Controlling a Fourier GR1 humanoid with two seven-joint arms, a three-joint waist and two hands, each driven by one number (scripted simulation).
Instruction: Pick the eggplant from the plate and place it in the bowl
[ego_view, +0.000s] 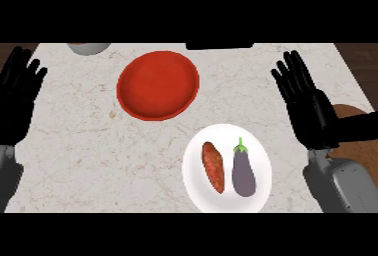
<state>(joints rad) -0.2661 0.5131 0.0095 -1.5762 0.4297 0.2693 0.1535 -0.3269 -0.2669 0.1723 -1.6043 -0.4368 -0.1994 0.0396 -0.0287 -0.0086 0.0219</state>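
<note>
My right hand (306, 107) hangs open, fingers straight, beside the round white plate (225, 135) where the glossy purple eggplant (243, 172) lies. It looks smooth, light, slippery; I'd grasp its thick middle.

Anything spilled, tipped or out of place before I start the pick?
Nothing stands out. The eggplant lies flat on the plate beside an orange vegetable, not touching it. The bowl sits upright beyond them. Left hand and right hand rest open at the sides.
</note>
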